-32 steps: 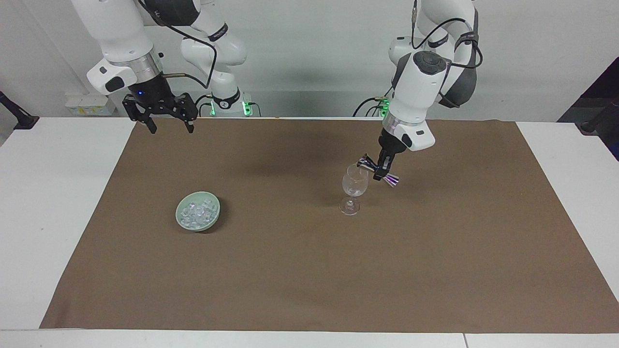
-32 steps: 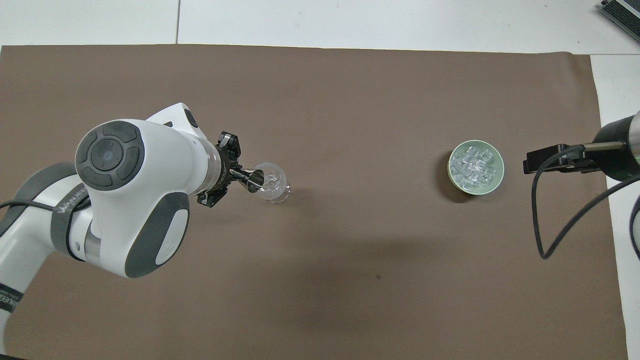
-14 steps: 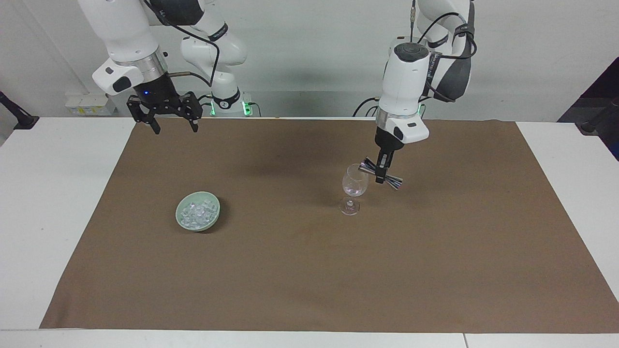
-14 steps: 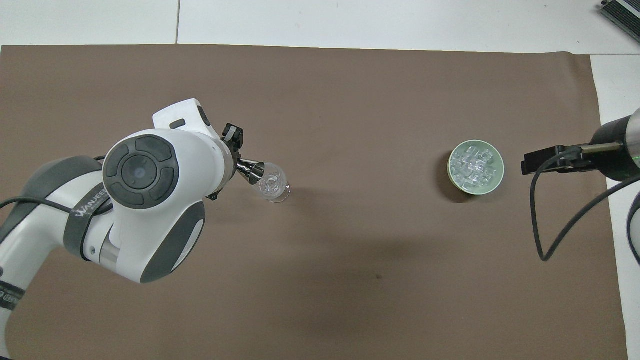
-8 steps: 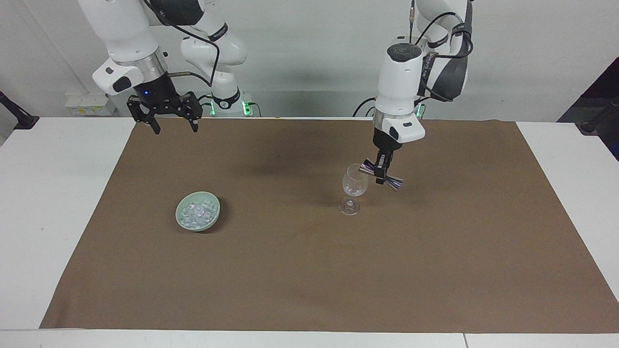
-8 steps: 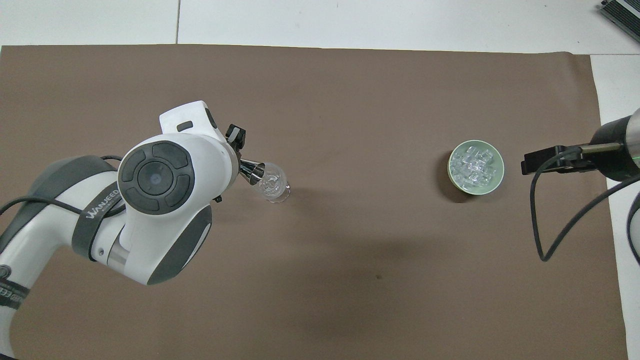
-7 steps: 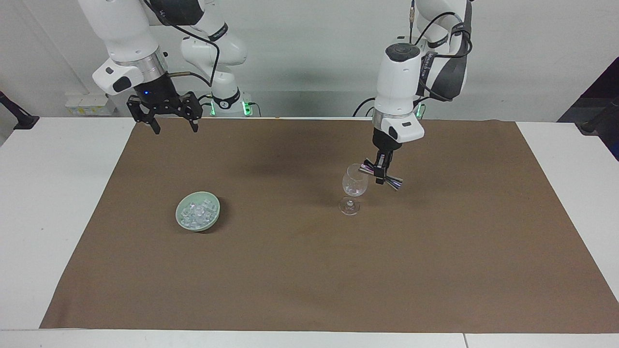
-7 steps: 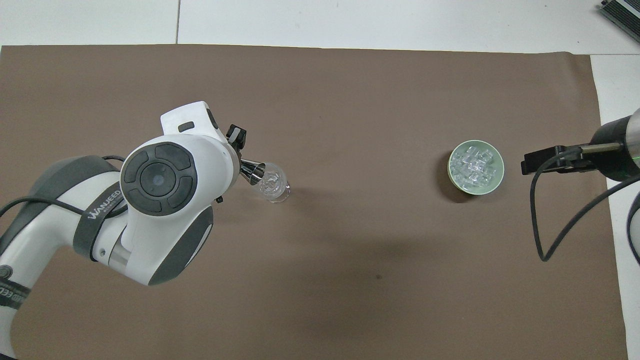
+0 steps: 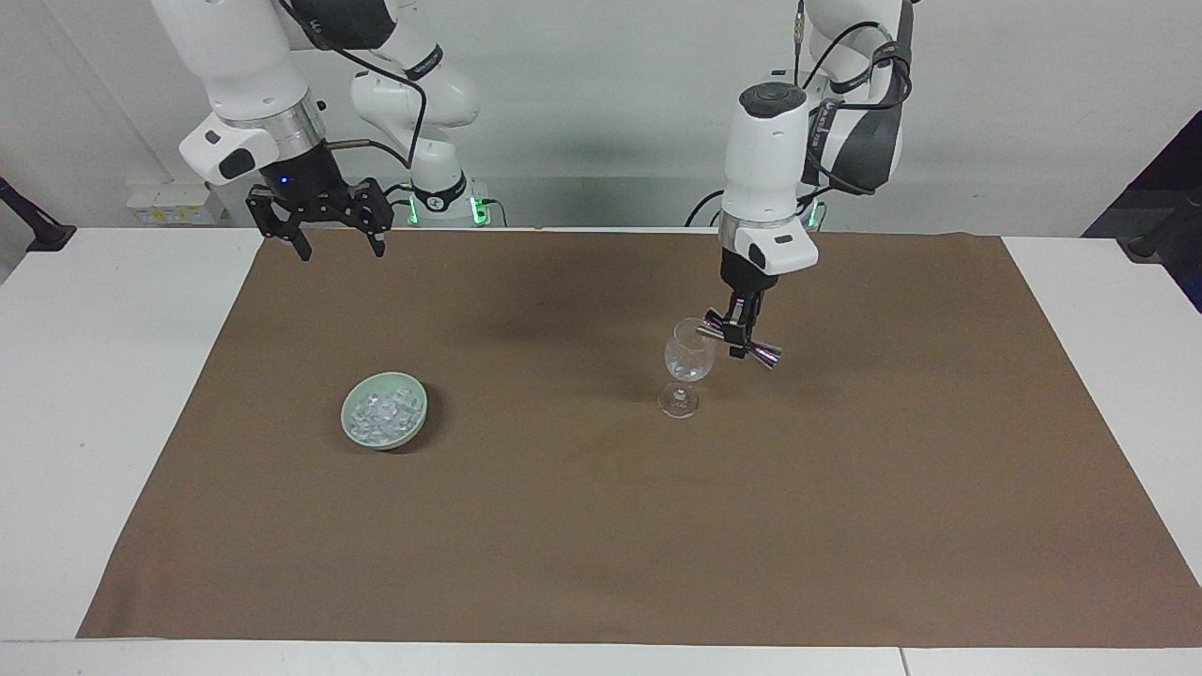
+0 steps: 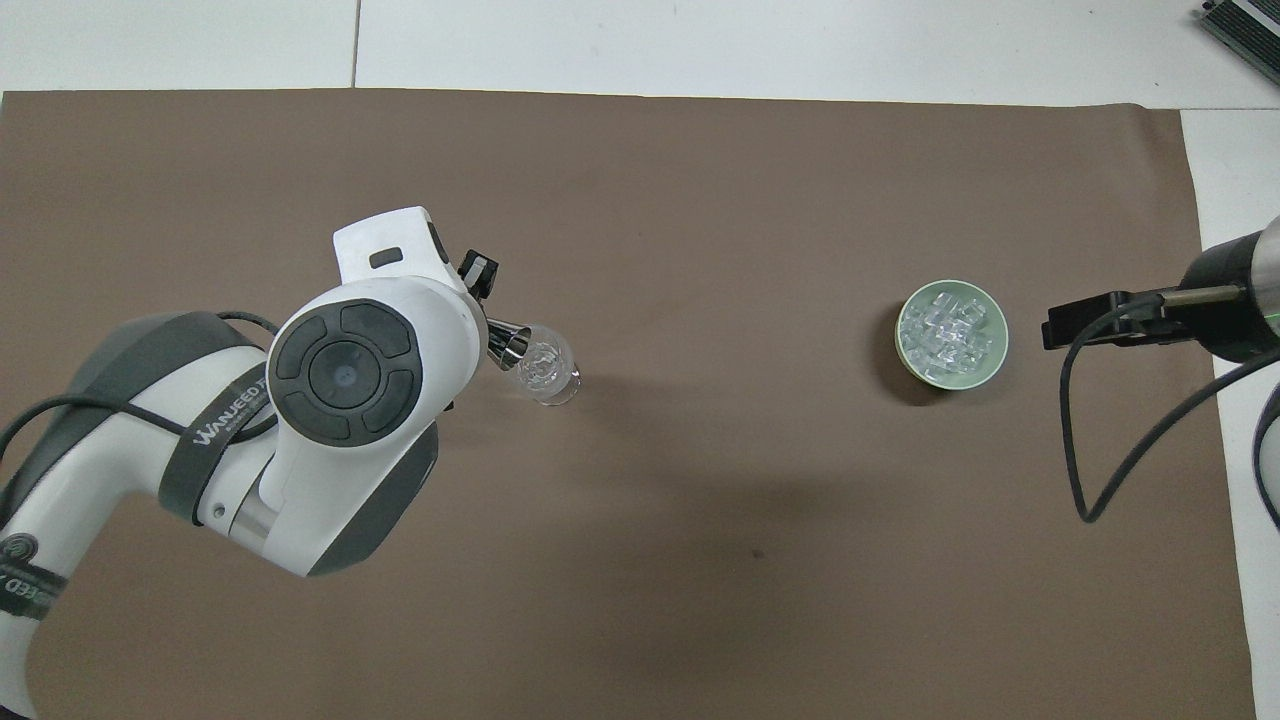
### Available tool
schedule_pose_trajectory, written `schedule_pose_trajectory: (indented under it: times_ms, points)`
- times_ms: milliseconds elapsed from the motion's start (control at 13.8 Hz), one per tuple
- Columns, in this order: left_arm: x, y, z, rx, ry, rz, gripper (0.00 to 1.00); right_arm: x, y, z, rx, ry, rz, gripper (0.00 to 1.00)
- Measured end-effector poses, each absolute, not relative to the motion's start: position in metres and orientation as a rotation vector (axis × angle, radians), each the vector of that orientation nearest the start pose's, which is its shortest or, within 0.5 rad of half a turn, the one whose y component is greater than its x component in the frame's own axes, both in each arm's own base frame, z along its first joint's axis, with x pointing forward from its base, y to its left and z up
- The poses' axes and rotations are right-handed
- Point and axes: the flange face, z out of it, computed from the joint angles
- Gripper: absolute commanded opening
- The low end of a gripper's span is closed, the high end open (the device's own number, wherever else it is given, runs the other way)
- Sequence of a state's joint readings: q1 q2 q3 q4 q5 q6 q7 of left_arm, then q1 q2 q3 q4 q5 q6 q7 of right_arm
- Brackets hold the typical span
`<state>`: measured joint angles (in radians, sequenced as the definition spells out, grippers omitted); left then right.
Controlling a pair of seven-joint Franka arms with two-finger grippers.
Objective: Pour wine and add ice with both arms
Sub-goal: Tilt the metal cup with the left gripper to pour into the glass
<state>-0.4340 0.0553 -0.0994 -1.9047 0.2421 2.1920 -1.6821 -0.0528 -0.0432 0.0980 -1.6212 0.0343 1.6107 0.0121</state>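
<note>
A clear stemmed wine glass (image 9: 688, 357) (image 10: 545, 372) stands upright on the brown mat. My left gripper (image 9: 741, 338) is shut on the waist of a shiny metal jigger (image 9: 765, 354) (image 10: 508, 345), held tilted with one mouth at the glass's rim. No wine shows in the jigger or the glass. The ice (image 9: 383, 411) (image 10: 950, 330) fills a pale green bowl (image 9: 376, 441) (image 10: 900, 345) toward the right arm's end of the table. My right gripper (image 9: 337, 246) (image 10: 1085, 322) hangs open and holds nothing, over the mat's edge by its base.
The brown mat (image 9: 601, 526) covers most of the white table (image 9: 94, 376). In the overhead view the left arm's wrist (image 10: 345, 375) hides most of the gripper's fingers. A black cable (image 10: 1075, 450) loops under the right wrist.
The left arm's wrist has swung more upright and shifted a little toward the glass, the jigger staying at the rim. The right gripper holds still.
</note>
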Motion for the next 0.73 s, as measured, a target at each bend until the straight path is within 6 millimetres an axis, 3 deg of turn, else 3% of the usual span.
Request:
schedule_pose_trajectory:
  times_ms: [726]
  points:
    - [0.511, -0.309, 0.492, -2.81, -1.482, -0.561, 0.0, 0.545, 0.027, 0.628, -3.11, -0.043, -0.056, 1.0]
